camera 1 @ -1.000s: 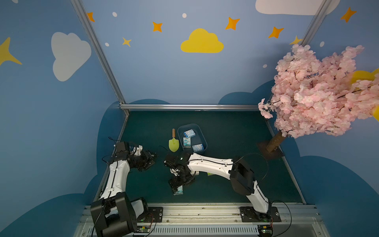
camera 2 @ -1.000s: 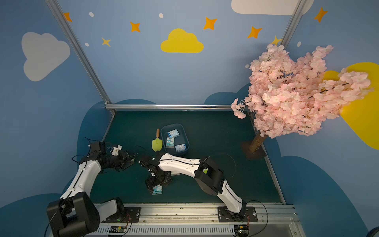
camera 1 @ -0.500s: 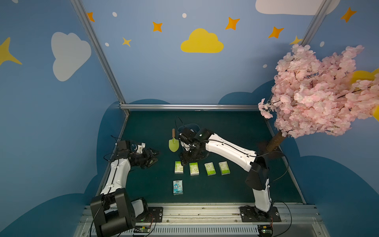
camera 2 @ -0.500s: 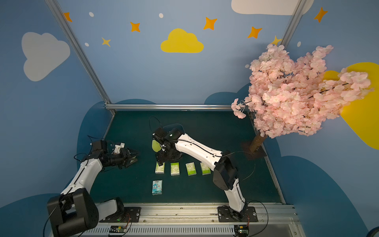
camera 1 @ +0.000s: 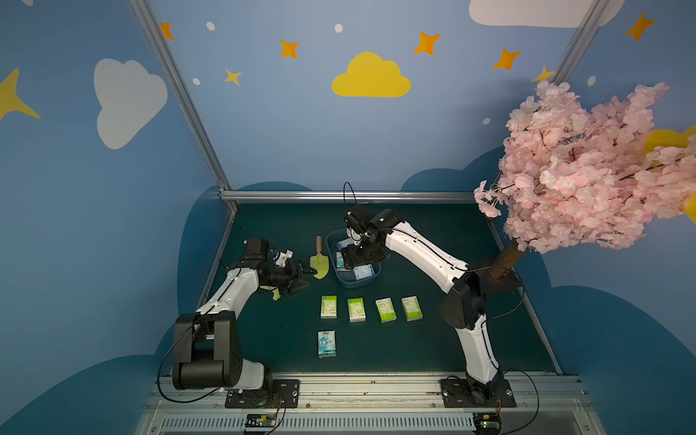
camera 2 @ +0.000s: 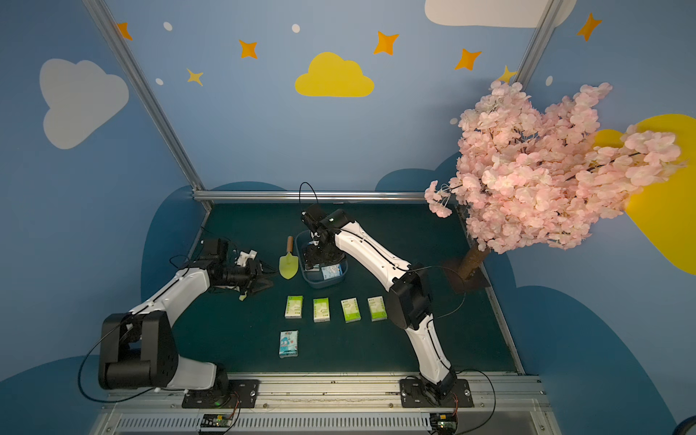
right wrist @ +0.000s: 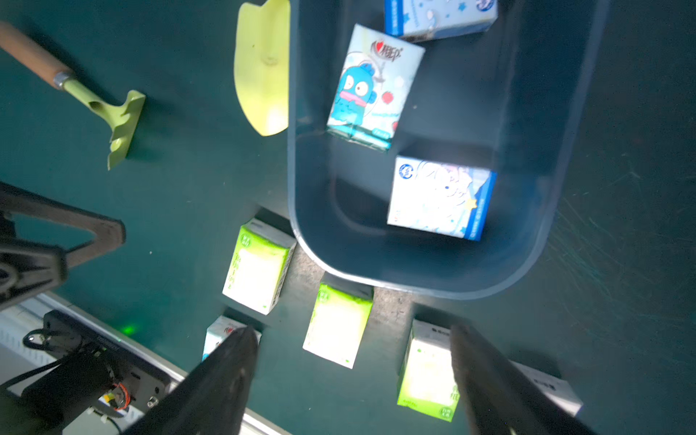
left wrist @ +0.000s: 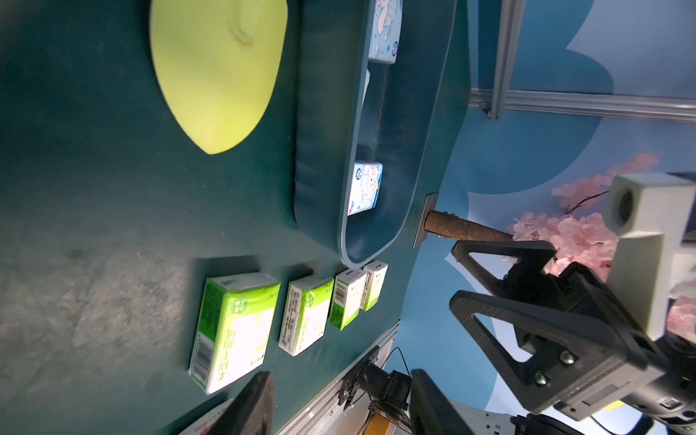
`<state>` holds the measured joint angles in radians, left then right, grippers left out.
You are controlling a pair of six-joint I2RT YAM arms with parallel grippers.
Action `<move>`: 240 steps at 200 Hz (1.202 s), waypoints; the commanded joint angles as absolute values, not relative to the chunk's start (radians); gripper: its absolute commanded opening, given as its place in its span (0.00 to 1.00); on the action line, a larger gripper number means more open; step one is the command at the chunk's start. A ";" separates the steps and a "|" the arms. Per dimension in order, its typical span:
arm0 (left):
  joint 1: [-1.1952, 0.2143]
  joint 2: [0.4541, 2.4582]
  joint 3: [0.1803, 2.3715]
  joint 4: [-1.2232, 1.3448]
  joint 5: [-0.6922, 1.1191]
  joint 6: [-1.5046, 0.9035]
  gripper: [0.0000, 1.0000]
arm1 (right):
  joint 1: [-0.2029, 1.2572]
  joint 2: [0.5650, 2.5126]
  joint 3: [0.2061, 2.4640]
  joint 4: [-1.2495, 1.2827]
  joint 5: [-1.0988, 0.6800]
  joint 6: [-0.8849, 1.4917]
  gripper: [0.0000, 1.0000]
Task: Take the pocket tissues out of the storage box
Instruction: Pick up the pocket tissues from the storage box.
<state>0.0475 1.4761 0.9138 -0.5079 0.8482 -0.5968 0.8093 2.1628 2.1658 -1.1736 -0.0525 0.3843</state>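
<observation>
Three to go: drop empty, spread right claw (right wrist: 352, 328) straight down, centred, onto 6 o'clock pack (camera 1: 364, 272) in storage box (camera 1: 354, 284).

Surfaces and materials on the desk (left wrist: 94, 263).
Desk covering matt, scuffed; storage box (right wrist: 414, 271) smooth, faintly glossy plastic; pocket tissues (right wrist: 367, 86) in shiny film; trowel (camera 1: 321, 263) blade matt, handle wood.

Storage box (camera 1: 352, 283) holding three light-blue packs (right wrist: 371, 86), four green packs (camera 1: 356, 309) rowed outside, one light-blue pack (camera 1: 326, 343) apart
</observation>
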 commanded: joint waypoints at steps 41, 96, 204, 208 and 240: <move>-0.069 1.708 1.107 -0.482 0.806 -0.623 0.54 | 0.762 2.268 2.240 -1.109 -0.047 0.367 0.86; -0.082 1.880 1.255 -0.514 0.813 -0.604 0.45 | 0.746 2.377 2.338 -1.072 -0.055 0.371 0.85; -0.107 2.046 1.406 -0.580 0.819 -0.548 0.20 | 0.722 2.494 2.338 -0.914 -0.181 0.414 0.79; -0.107 2.050 1.408 -0.580 0.820 -0.548 0.19 | 0.722 2.497 2.338 -0.909 -0.179 0.413 0.79; -0.107 2.072 1.419 -0.576 0.829 -0.549 0.16 | 0.722 2.521 2.338 -0.872 -0.170 0.410 0.77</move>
<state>-0.1074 2.0487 1.4010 -0.5426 0.8169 -0.5720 0.7269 2.4992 2.3188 -0.9218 -0.1631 0.4072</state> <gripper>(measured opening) 0.167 0.781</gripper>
